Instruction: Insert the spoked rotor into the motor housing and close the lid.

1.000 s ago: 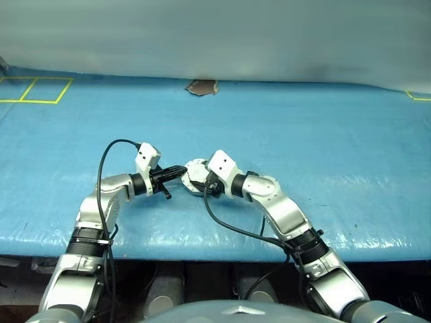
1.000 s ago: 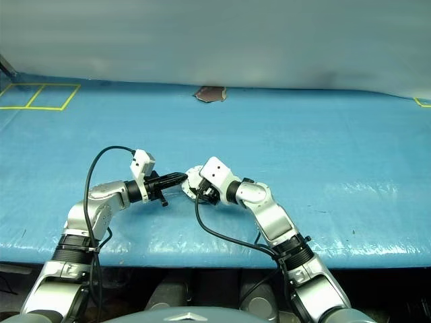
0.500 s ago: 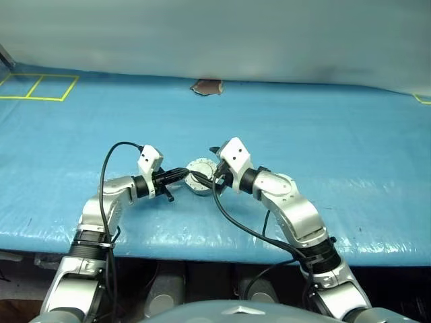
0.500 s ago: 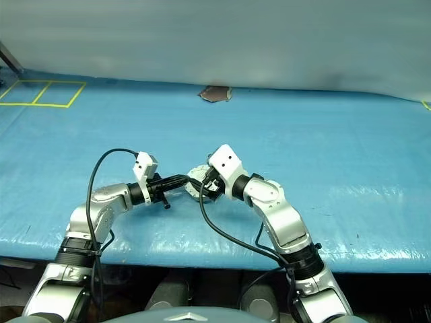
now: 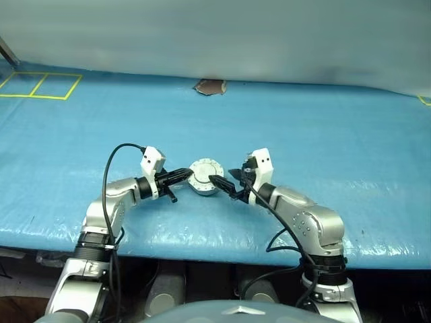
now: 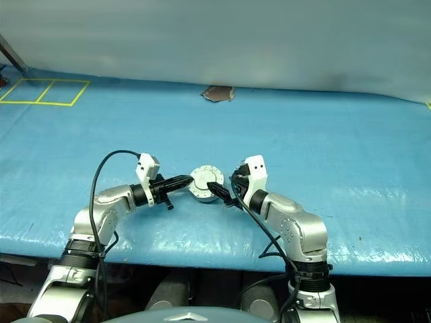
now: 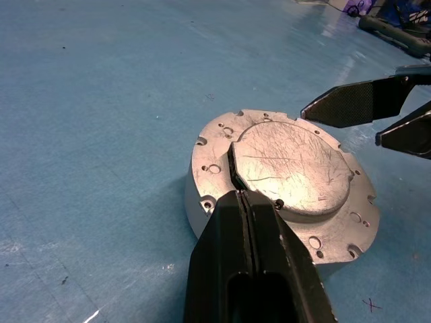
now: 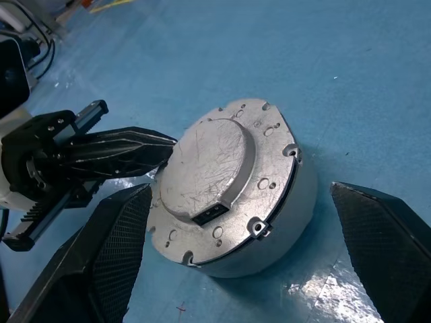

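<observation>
blue plastic-sheeted table (image 5: 323,134): wide, wrinkled surface; yellow tape squares (image 5: 40,85) at its far left corner and a small brown torn patch (image 5: 210,86) at its far edge, middle.

round silver metal motor housing (image 8: 283,208): sits on the sheet near the front edge, between the two arms. its side wall is plain and the copper windings are not visible, since the top is covered.

plain silver round lid (image 7: 293,165): lies on the housing, silver face up, with a raised scratched centre disc, a ring of small screw holes around the flange and a small dark rectangular slot at the disc's edge. in the right wrist view it looks seated flush, though a thin dark seam shows along part of the rim, so full seating is a judgement, not confirmed.

spoked rotor: hidden; presumably inside under the lid.

right gripper (image 8: 236,256): fingers spread wide, both on the right side of the housing, both clear of it, holding nothing.

left gripper (image 7: 250,222): fingers pressed together, empty, tip at the near flange of the lid, touching or just short of it; cannot tell which.

progress judgement: insertion and lid placement look done. what is left, at most, is a final press to confirm the lid is down, then arms away.

writing: no brand, label or legible text on the parts or the sheet.
</observation>
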{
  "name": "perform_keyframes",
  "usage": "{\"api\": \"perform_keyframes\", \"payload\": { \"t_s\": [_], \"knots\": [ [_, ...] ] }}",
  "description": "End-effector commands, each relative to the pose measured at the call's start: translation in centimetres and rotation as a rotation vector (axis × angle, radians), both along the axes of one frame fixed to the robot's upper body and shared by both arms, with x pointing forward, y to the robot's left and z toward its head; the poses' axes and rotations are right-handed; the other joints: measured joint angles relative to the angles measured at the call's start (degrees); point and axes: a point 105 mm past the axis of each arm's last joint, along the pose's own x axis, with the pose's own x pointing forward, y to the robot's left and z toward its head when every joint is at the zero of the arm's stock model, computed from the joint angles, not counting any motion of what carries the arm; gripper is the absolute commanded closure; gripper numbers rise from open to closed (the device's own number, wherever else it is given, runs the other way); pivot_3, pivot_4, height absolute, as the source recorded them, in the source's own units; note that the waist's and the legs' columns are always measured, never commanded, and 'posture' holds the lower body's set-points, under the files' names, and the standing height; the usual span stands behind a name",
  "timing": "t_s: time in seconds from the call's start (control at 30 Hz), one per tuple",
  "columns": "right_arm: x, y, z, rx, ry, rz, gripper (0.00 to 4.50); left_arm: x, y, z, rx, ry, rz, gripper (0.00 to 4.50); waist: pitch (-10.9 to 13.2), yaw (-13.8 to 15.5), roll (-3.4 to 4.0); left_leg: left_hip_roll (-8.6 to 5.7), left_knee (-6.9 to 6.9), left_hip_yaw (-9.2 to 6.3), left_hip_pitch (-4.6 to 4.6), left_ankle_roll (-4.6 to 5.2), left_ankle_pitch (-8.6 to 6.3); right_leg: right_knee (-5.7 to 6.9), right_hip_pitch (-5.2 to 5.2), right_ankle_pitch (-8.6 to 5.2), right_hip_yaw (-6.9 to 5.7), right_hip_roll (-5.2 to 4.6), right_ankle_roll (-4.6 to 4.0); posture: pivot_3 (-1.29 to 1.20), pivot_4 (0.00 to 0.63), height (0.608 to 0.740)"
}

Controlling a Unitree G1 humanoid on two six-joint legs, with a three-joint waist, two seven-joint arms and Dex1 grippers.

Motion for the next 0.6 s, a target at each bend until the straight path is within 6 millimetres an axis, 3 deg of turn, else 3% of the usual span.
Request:
{"api": "perform_keyframes", "payload": {
  "t_s": [0.03,0.27,0.47,0.6],
  "knots": [
    [-0.1,0.1,1.2,0.169,0.051,-0.016,0.03,-1.1,-1.1,-1.6,0.013,0.056,-0.04,4.5,0.0,0.0,0.0,0.0,0.0,0.0,0.0,0.0,0.0,0.0,0.0,0.0,-0.01,0.0,0.0,0.0,0.15,0.74],
    [-0.2,0.2,-0.5,0.317,0.229,-0.054,0.03,-1.3,-1.1,-1.7,0.004,0.055,-0.036,4.5,0.0,0.0,0.05,-0.01,-0.03,0.0,-0.02,0.01,0.0,-0.04,-0.01,-0.01,-0.02,-0.01,-0.01,0.0,0.15,0.74],
    [-0.3,0.2,-2.2,0.334,0.316,-0.084,0.03,-1.4,-1.0,-1.8,0.007,0.052,-0.032,4.5,-0.1,-0.1,0.15,-0.01,-0.07,0.01,-0.04,0.01,0.0,-0.05,-0.05,-0.02,-0.02,-0.01,-0.02,0.0,0.15,0.74],
    [-0.2,0.5,-2.3,0.393,0.341,-0.092,0.03,-1.3,-0.8,-1.8,0.01,0.051,-0.028,4.5,-0.1,-0.2,0.18,0.0,-0.06,0.02,-0.02,0.01,-0.01,-0.05,-0.03,-0.02,-0.02,-0.01,-0.02,0.0,0.15,0.74]
  ]
}}
